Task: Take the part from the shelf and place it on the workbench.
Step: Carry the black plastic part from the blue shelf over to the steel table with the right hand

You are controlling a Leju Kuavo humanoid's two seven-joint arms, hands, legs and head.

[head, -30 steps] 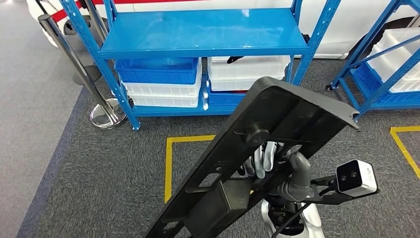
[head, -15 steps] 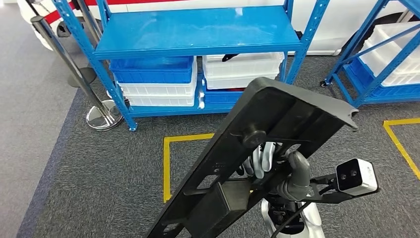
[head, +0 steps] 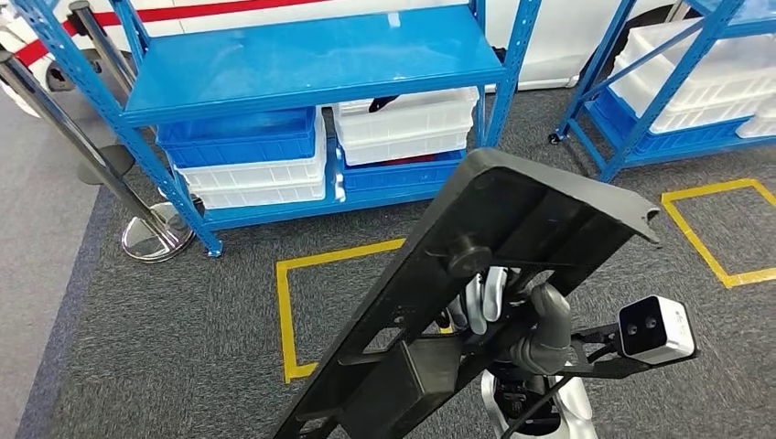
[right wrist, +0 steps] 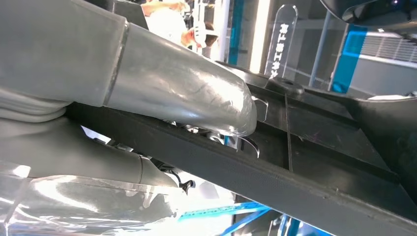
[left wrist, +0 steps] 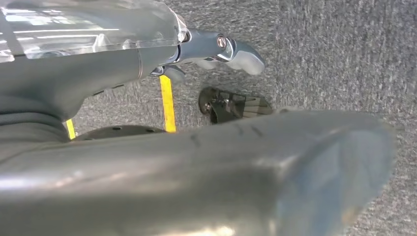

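Right hand grips black part from underneath, tilted clear of body for carrying; left hand empty, fingers loosely apart, over carpet.

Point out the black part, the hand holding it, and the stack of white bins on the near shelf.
black part (head: 540,215), head view, its flat upper panel.
right hand (head: 512,315), head view, fingers under the part.
white bins (head: 407,128), head view, front wall of the stack.

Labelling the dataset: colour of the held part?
Black part, clearest in the head view.
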